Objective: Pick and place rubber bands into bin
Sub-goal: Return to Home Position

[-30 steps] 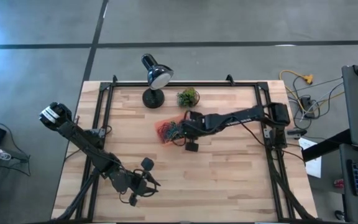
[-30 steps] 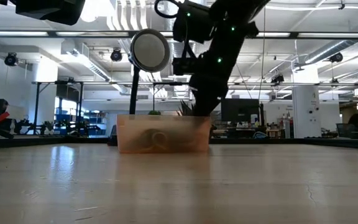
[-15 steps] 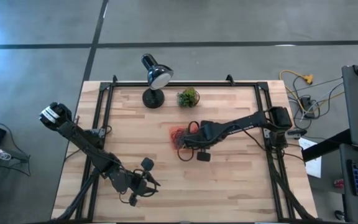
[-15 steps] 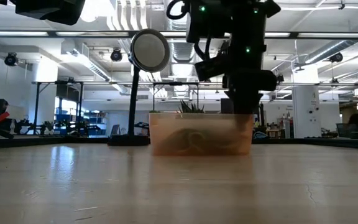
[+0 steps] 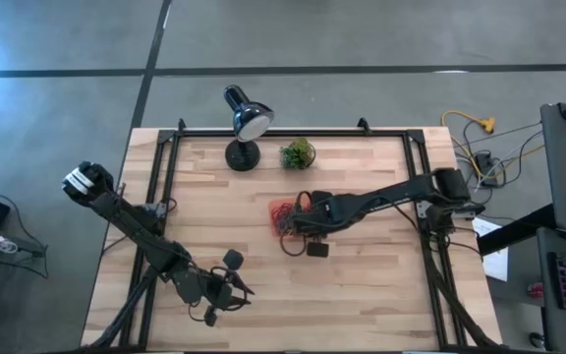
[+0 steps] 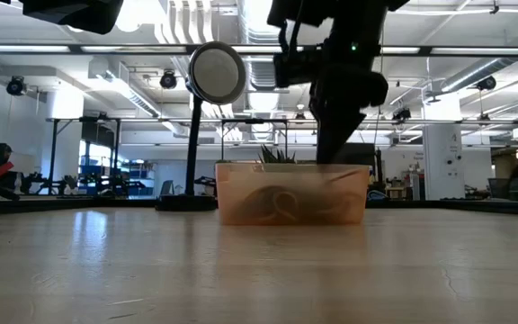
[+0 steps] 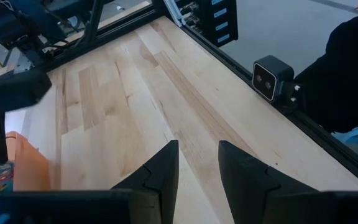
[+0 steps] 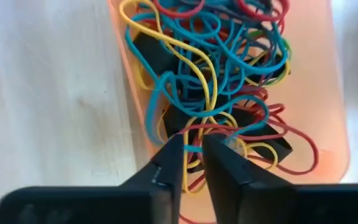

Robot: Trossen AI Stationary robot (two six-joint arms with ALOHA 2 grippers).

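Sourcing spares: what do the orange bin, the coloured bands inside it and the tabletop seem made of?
The shallow orange-red bin looks like translucent plastic: its contents show through its wall. The thin coloured rubber bands look like matte rubber, limply tangled. The pale table top looks like jointed wood strips.

High view: even overhead light, faint soft shadows on table (image 5: 362,285). Low view: bright ceiling strips (image 6: 61,49) behind, right arm (image 6: 340,81) silhouetted, sheen on table. Right wrist view: table washed pale, bin (image 8: 328,93) glowing translucent.
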